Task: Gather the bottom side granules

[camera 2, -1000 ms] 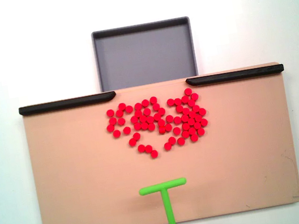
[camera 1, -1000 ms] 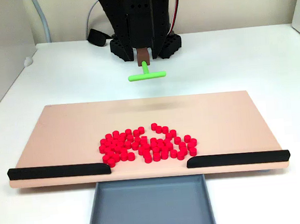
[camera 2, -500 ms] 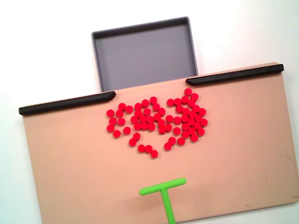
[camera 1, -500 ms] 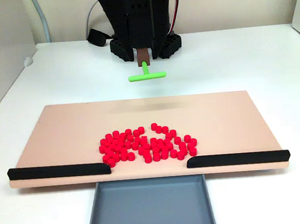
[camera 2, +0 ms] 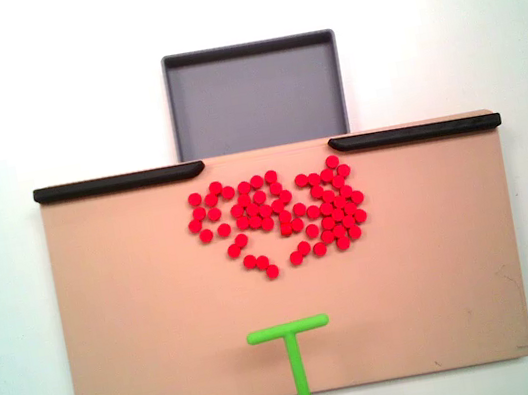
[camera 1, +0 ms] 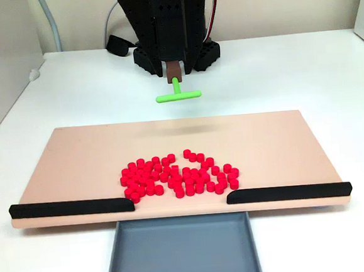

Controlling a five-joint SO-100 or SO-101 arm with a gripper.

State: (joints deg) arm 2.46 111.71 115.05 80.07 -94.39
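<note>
On board (camera 1: pixel 76 157): granules (camera 1: pixel 179 174) clustered near black rails, unmoved over the last second. Green T-shaped tool (camera 2: pixel 291 345) barely shifted, poised well apart behind them; sweep unstarted. Fingers' state: closed on the tool's handle

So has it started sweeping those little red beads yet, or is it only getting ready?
Only getting ready, it seems. The small red plastic granules lie in a loose cluster on the tan board, none in the grey tray. The green T-shaped tool hangs on the arm, apart from them. Sweeping the whole cluster into the tray is left.
</note>
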